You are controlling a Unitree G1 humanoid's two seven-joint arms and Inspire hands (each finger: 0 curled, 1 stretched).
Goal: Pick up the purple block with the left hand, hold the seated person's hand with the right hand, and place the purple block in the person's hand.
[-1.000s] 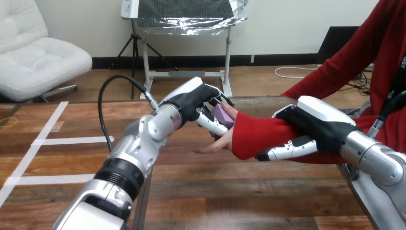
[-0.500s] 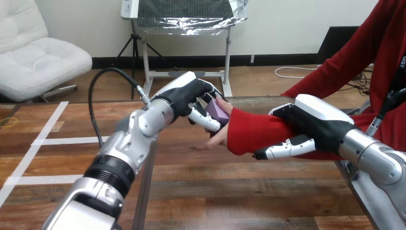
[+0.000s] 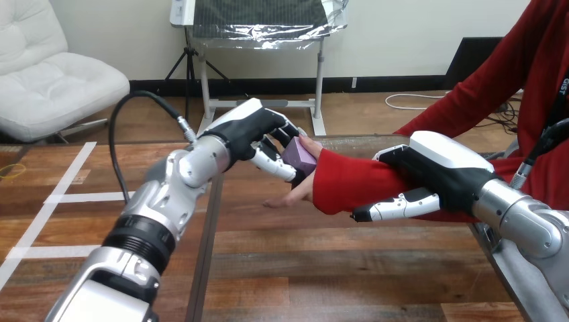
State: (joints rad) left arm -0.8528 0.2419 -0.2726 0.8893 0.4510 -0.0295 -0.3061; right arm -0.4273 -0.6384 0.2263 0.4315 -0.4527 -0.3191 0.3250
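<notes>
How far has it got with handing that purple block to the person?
Done: the left robot hand has the purple block picked up, fingers curled round it. The right robot hand lies over the person's red-sleeved forearm. In hand: the block is up against the person's hand. Left: letting go so the block rests in that hand.

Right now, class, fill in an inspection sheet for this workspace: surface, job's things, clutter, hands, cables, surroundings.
Surface: wooden table, with white tape lines at its left.
Job's things: purple block held by the left hand, against the person's hand.
Clutter: a thin yellow loop at the table's far left.
Hands: left fingers curled round the block; right hand clasps the person's forearm, palm over it, thumb on its near side.
Cables: nothing seen on the table.
Surroundings: person seated at the table's right.
</notes>
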